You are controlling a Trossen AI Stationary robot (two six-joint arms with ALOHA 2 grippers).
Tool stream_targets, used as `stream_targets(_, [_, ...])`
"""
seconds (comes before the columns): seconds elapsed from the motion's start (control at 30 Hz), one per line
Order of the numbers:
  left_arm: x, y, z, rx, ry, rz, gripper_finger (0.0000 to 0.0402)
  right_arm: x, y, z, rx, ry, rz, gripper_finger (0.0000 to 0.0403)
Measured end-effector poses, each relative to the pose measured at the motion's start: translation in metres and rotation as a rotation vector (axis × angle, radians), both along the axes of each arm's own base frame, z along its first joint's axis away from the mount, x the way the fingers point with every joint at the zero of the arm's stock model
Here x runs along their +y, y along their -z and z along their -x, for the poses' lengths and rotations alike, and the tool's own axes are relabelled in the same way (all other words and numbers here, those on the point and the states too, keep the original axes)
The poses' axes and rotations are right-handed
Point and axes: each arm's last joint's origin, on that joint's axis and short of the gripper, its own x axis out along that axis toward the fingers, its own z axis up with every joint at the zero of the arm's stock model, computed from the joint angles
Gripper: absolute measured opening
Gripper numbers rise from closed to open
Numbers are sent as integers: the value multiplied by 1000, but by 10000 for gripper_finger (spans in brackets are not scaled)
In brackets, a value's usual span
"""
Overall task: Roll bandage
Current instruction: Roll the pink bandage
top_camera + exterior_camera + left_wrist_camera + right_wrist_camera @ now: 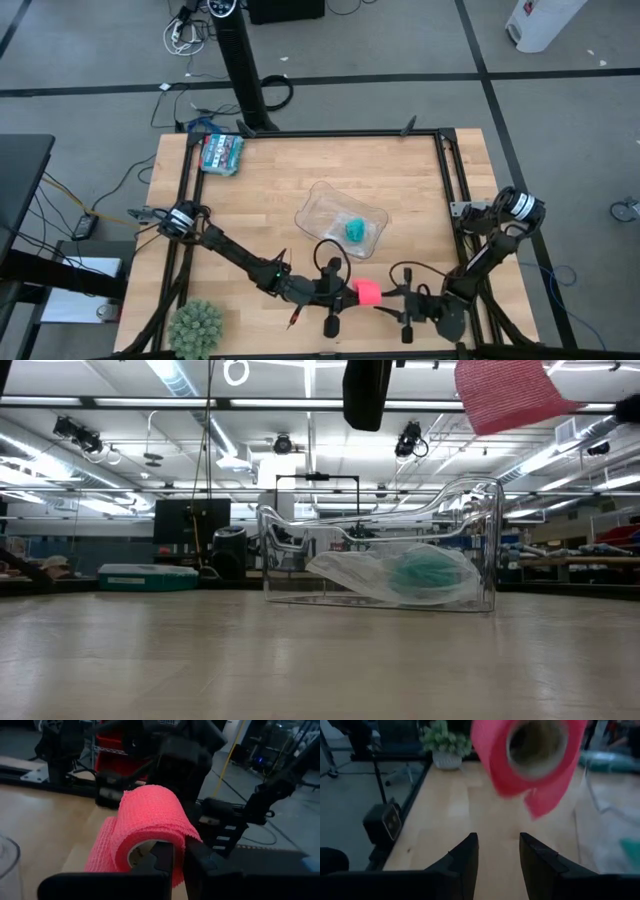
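We see the bandage (150, 827), a chunky roll of crinkled pink-red fabric with a loose tail, held above the wooden table's (270, 190) near edge, pinched by our left gripper (179, 857). Our right gripper (498, 845) faces it, fingers parted, empty.

A bright pink-red soft fabric bandage roll (145, 827) shows a fine woven crepe texture. The pale wooden bench (270, 195) has light grain and a black metal frame. A clear plastic tray (325, 205) holds a teal roll (355, 230). A spiky green plant (195, 327) sits in a white pot. Both arms are black.
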Motion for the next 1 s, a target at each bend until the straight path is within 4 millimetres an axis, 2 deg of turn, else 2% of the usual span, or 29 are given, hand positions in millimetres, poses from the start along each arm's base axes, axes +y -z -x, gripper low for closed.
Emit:
stream_targets(0.47, [-1, 0, 0, 8, 13, 54, 28, 2, -26, 4, -71, -18, 87, 153])
stream_targets(0.67, [1, 0, -1, 9, 8, 59, 28, 2, -27, 3, -73, -25, 93, 155])
stream_targets(1.0, [4, 1, -2, 18, 8, 72, 28, -5, -29, -12, -58, -22, 181, 154])
